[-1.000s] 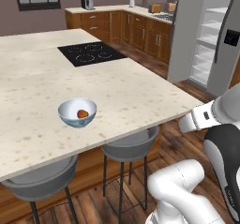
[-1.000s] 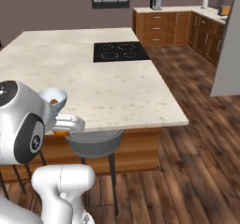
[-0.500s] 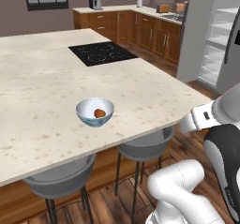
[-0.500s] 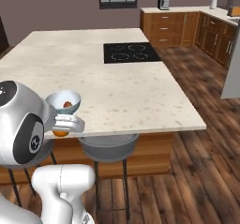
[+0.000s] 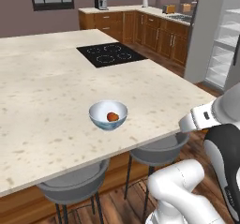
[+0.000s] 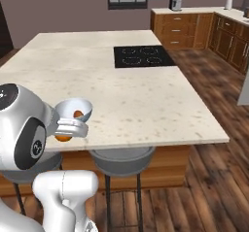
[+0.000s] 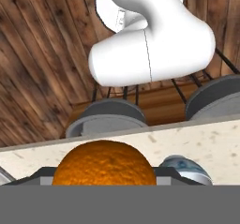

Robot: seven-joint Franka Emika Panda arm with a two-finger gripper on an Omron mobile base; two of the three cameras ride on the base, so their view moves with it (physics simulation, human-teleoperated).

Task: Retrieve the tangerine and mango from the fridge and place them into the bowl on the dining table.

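Observation:
The bowl (image 5: 108, 115) stands near the front edge of the dining table (image 5: 42, 92), pale blue with a small reddish-orange fruit (image 5: 112, 116) inside, which looks like the mango. My gripper (image 7: 103, 178) is shut on the tangerine (image 7: 103, 164), a round orange fruit with pitted skin. In the right base view the tangerine (image 6: 62, 138) hangs under my hand just inside the table's edge, beside and below the bowl (image 6: 78, 107). The bowl's rim (image 7: 183, 168) also peeks up beside the tangerine. The fridge (image 5: 220, 35) stands open at the far right.
A black cooktop (image 5: 110, 54) is set into the table's far side. Two grey stools (image 5: 70, 185) (image 5: 159, 150) sit tucked under the near edge. Wooden cabinets (image 5: 154, 31) line the back wall. Wooden floor (image 6: 214, 177) lies open to the right of the table.
The base has driven along the table, so both base views shifted: the bowl now sits nearer the arm. The tangerine stays in the gripper.

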